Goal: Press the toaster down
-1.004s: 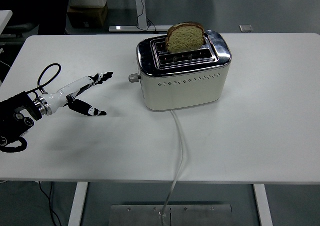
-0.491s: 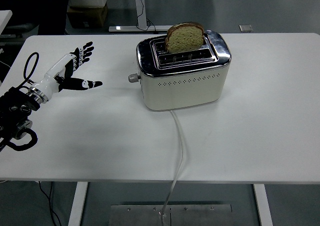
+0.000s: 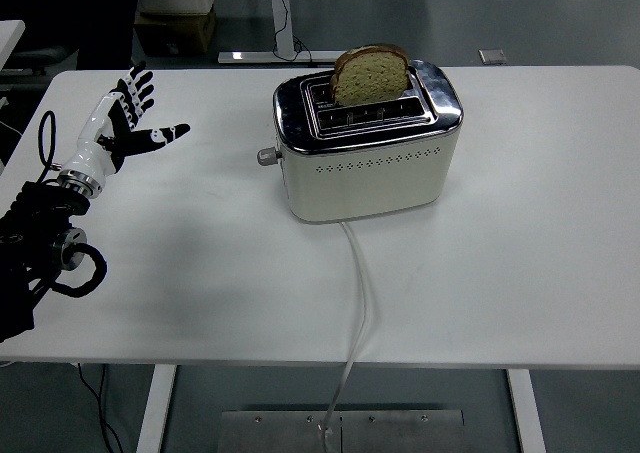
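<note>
My left hand [image 3: 112, 131] is white across the back with black fingers dotted white. The toaster [image 3: 367, 151] is cream with a shiny chrome top and a row of small dark holes; its bread slice [image 3: 370, 74] is tan, brown-crusted. White tabletop [image 3: 520, 253], pale cord [image 3: 357, 293].

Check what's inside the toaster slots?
One slice of brown bread stands in the rear slot of the toaster, its upper half sticking out. The front slot shows only metal guides; its depth and the bread's lower part are hidden.
</note>
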